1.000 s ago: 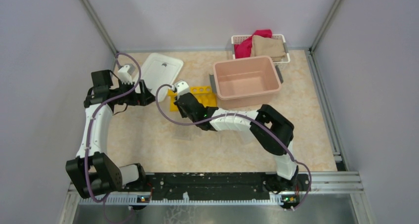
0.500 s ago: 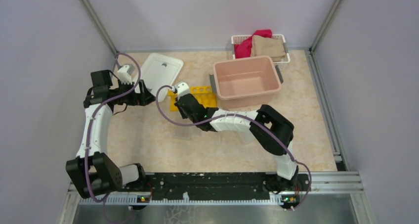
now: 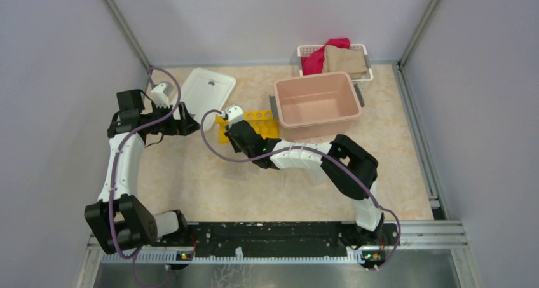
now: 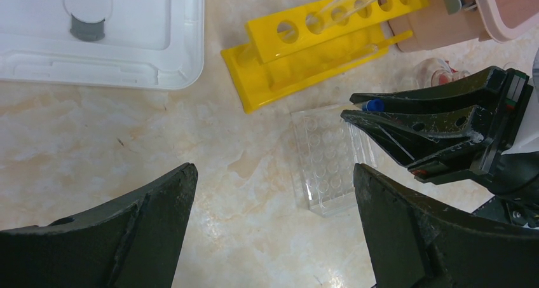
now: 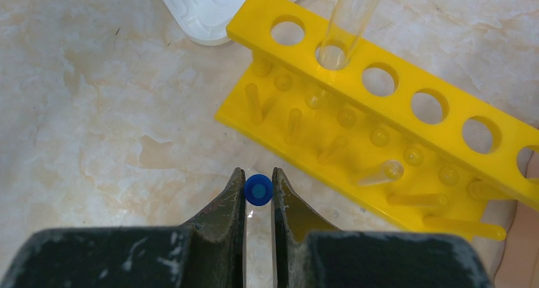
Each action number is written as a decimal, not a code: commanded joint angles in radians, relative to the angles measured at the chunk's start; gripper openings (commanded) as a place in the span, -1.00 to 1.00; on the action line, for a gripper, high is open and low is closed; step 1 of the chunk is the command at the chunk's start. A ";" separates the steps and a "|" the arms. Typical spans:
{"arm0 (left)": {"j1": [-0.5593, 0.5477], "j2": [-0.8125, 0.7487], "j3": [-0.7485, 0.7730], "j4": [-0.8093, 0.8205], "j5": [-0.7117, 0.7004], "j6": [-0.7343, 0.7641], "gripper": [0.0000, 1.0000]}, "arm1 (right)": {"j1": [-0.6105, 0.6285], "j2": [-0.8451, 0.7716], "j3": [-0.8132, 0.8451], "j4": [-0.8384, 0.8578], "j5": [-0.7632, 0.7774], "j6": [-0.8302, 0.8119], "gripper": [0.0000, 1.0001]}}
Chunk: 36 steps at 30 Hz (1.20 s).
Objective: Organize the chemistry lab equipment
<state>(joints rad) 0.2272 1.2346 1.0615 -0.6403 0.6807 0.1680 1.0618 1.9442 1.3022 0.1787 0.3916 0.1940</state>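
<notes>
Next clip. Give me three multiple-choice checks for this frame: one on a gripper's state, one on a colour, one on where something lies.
1. The left gripper is:
A. shut on a tube
B. open
C. shut on nothing

2. The cap of the tube in the right gripper is:
A. red
B. yellow
C. blue

3. The clear rack lies:
A. flat on the table beside the yellow rack
B. on top of the yellow rack
C. in the left gripper

Answers:
1 B: in the left wrist view its jaws stand wide apart with nothing between them.
2 C: the right wrist view shows a blue cap pinched between the jaws.
3 A: the left wrist view shows it flat on the table next to the yellow rack.
</notes>
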 commanded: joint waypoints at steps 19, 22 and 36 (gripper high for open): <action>0.009 0.003 0.037 -0.016 0.020 -0.005 0.98 | -0.020 0.035 -0.017 0.049 0.024 0.010 -1.00; 0.009 0.005 0.037 -0.015 0.020 -0.005 0.98 | -0.021 0.033 -0.023 0.053 0.035 0.002 -1.00; 0.014 0.006 0.028 -0.008 0.022 -0.007 0.98 | -0.026 0.006 -0.030 0.059 0.045 -0.006 -1.00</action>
<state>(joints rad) 0.2321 1.2362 1.0657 -0.6502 0.6823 0.1680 1.0504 1.9648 1.2827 0.2253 0.4080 0.2012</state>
